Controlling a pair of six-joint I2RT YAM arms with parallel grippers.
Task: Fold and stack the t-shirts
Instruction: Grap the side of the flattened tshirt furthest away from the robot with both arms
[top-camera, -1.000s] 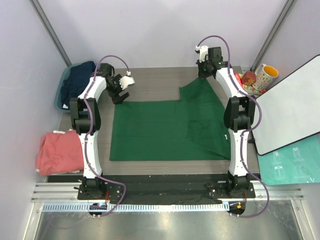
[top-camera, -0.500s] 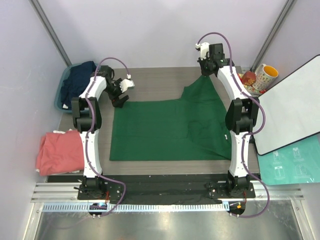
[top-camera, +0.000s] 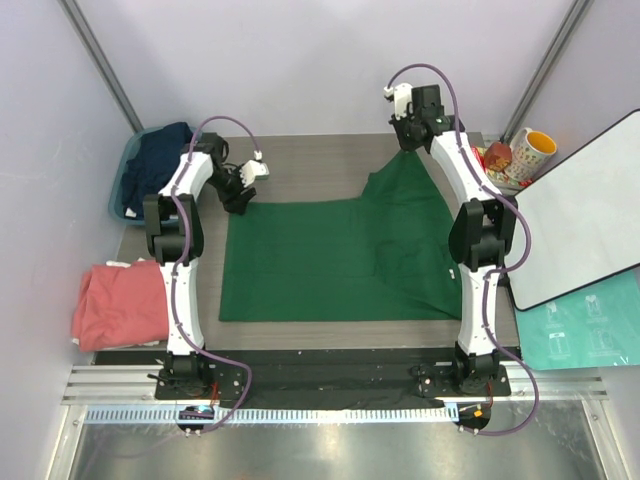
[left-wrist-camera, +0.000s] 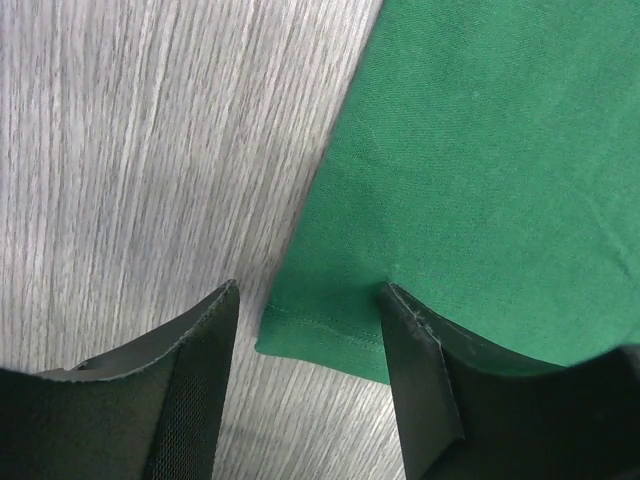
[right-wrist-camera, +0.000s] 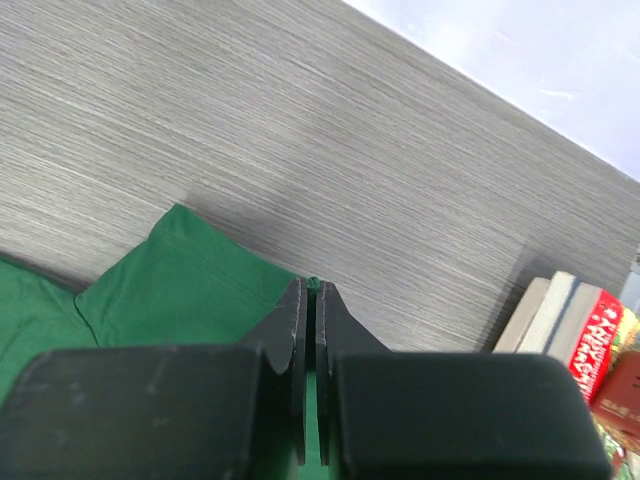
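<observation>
Dark green t-shirt (top-camera: 340, 260), soft matte cotton with a fine weave, spread mostly flat and roughly rectangular between the two grippers, rumpled on the side below the right gripper (top-camera: 408, 138) and drawn up there into a peaked, tent-like fold. Right gripper's black fingers (right-wrist-camera: 292, 320) pressed together, pinching a thin sliver of that green cloth at their tips, the rest of the fold sagging in soft lobes beneath them. Left gripper (left-wrist-camera: 305, 300) down at the opposite far corner, jaws apart, straddling the stitched hem corner: one dark padded finger (left-wrist-camera: 205, 370) on bare wood just outside the edge, the other finger (left-wrist-camera: 420, 370) over the cloth, not closed on it. Underneath both, table (top-camera: 310, 165) of grey wood-grain laminate with fine straight streaks. Outward from the left gripper, to its left, navy t-shirt (top-camera: 155, 160) heaped loosely in a teal tub (top-camera: 118, 195) with a hard rounded rim. Well back toward the left arm's base, salmon-pink t-shirt (top-camera: 118, 305) in a soft folded pile at the table's edge. Beyond the right gripper, to its right, glossy yellow-and-white mug (top-camera: 533, 150), upright books (right-wrist-camera: 570, 320) with printed spines, and a smooth white board (top-camera: 580, 225) lying tilted.
</observation>
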